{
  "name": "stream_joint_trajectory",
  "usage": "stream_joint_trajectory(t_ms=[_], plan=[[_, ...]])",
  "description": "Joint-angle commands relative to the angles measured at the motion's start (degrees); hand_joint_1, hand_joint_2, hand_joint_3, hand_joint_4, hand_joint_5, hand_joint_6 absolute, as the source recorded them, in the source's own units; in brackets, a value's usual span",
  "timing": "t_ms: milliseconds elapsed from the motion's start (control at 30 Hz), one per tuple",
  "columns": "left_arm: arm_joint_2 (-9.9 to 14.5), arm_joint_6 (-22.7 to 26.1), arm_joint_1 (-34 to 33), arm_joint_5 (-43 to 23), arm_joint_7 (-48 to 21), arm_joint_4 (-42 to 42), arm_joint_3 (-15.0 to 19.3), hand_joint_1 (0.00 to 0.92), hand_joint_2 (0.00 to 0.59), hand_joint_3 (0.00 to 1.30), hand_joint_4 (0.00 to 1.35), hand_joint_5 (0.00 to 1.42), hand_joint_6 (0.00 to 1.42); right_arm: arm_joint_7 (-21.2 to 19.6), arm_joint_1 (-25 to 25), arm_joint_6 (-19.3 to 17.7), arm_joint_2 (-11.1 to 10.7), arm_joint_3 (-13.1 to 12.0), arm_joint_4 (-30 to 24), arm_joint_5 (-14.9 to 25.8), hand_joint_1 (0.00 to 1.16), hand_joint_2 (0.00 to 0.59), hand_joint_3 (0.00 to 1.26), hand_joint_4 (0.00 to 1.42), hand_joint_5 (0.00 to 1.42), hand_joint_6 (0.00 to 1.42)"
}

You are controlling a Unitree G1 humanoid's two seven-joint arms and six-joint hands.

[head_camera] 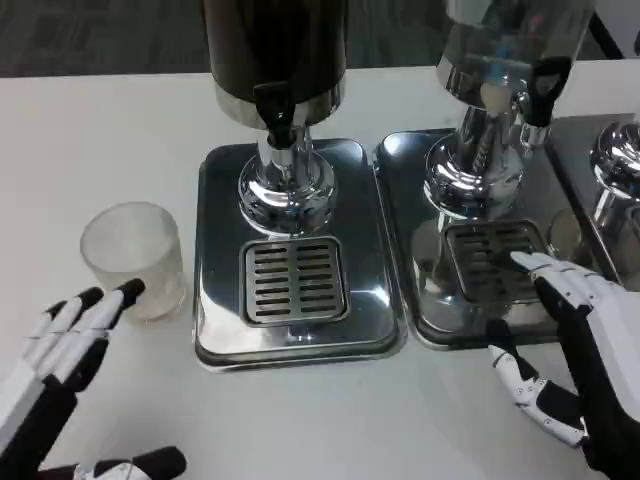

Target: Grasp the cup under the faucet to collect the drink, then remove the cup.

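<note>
A frosted clear cup (pixel 133 257) stands upright on the white table, left of the steel drip tray (pixel 218 330) of the dark drink dispenser (pixel 277 50). The black faucet (pixel 275 112) hangs above the slotted grate (pixel 294 280), with nothing under it. My left hand (pixel 62 355) is open at the lower left, its fingertips just short of the cup's near side, thumb spread low at the picture's bottom edge. My right hand (pixel 575 340) is open at the lower right, fingers over the front of the second tray (pixel 430 320).
A second dispenser (pixel 495 110) with a clear tank stands on the right tray, and a third chrome base (pixel 615 170) shows at the far right edge. Bare white table lies in front of both trays and behind the cup.
</note>
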Motion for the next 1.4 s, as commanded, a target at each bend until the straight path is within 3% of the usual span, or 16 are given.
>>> stream_joint_trajectory(t_ms=[33, 300, 600, 833, 1033, 1400], plan=[[-0.4, -3.6, -1.4, -2.6, 2.4, 3.4, 1.9, 0.000, 0.031, 0.00, 0.00, 0.00, 0.02, -0.2, 0.9, 0.4, 0.4, 0.0, -0.7, -0.4, 0.43, 0.443, 0.27, 0.23, 0.25, 0.32], [-0.5, -5.4, -5.6, -8.0, 2.0, 8.9, 3.5, 0.000, 0.026, 0.00, 0.00, 0.00, 0.07, -0.3, 1.1, 0.5, 0.7, 0.0, -0.9, -0.5, 0.43, 0.443, 0.28, 0.23, 0.25, 0.32], [0.7, -3.7, -13.7, -13.0, -3.0, 16.9, 2.0, 0.000, 0.000, 0.00, 0.00, 0.00, 0.09, -0.5, 0.9, 0.3, 0.6, -0.3, -0.5, -0.2, 0.43, 0.443, 0.29, 0.23, 0.25, 0.32], [0.2, -3.0, -17.2, -13.8, -4.5, 20.3, 1.1, 0.000, 0.000, 0.00, 0.00, 0.02, 0.11, -1.1, 1.4, -1.0, -0.4, -1.2, 0.7, 1.0, 0.43, 0.443, 0.30, 0.23, 0.25, 0.33], [1.6, -2.3, -20.9, -16.0, -7.9, 24.2, 0.1, 0.000, 0.000, 0.00, 0.00, 0.03, 0.13, -0.1, 0.2, 0.1, 0.4, -0.4, 0.0, 0.4, 0.43, 0.443, 0.30, 0.24, 0.25, 0.33], [3.5, 1.7, -27.0, -14.5, -10.8, 28.5, -3.1, 0.000, 0.000, 0.00, 0.00, 0.02, 0.13, 0.1, 0.6, 0.8, 1.2, 0.3, -1.2, -0.1, 0.43, 0.443, 0.33, 0.26, 0.26, 0.34]])
